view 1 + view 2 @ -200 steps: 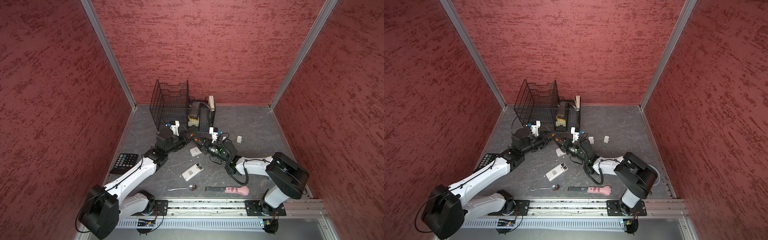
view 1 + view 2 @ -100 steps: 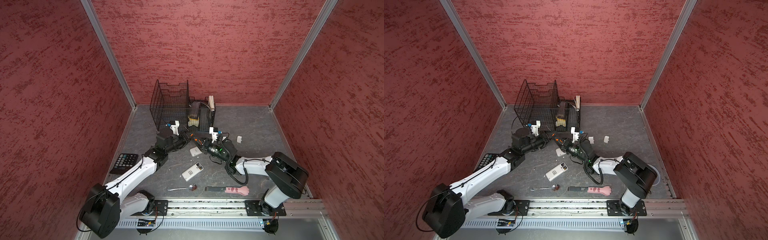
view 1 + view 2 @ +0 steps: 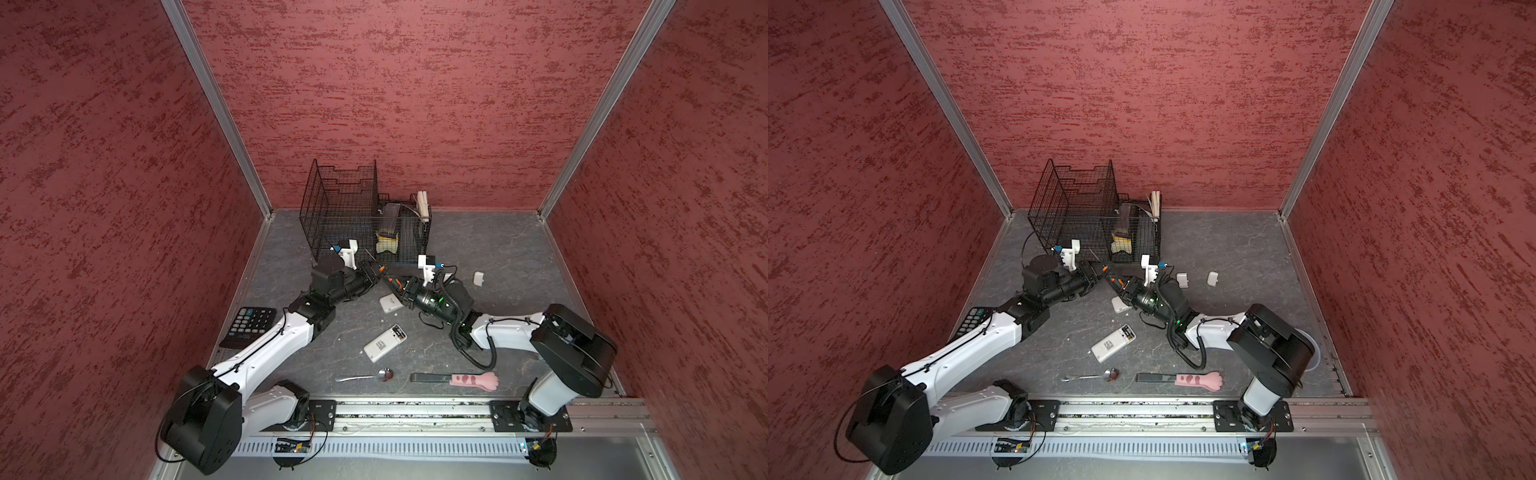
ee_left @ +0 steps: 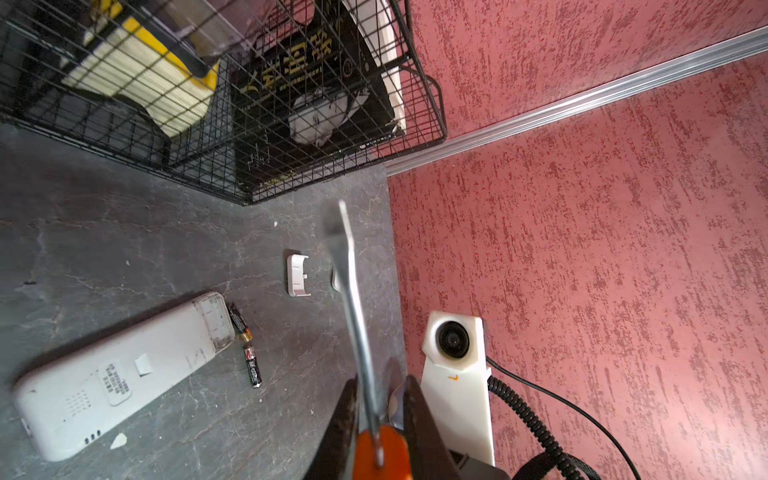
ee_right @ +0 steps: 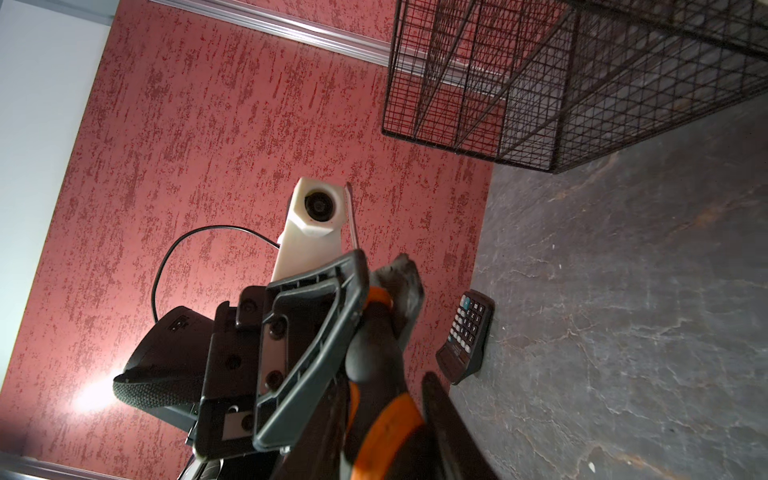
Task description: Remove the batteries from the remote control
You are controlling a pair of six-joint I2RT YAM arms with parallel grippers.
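A white remote control (image 4: 120,370) lies back-up on the grey floor with its battery bay uncovered. Two batteries (image 4: 240,322) (image 4: 252,365) lie loose beside that end. Both top views show two white remotes, one (image 3: 384,343) in the open and one (image 3: 390,302) partly under the right arm. The grippers meet above them on an orange-and-black screwdriver (image 3: 384,274). My left gripper (image 4: 376,399) is shut on its orange collar, and the shaft (image 4: 349,282) sticks out ahead. My right gripper (image 5: 386,395) has its jaws on either side of the handle (image 5: 390,428); contact is unclear.
A black wire rack (image 3: 340,208) holding books stands just behind the grippers. Two small white battery covers (image 3: 1182,279) (image 3: 1212,278) lie to the right. A calculator (image 3: 253,324) sits at the left wall. A spoon (image 3: 365,377) and a pink paw-shaped tool (image 3: 473,380) lie near the front rail.
Both arms have stayed almost in place around the screwdriver. The left gripper has drawn a little tighter on it.
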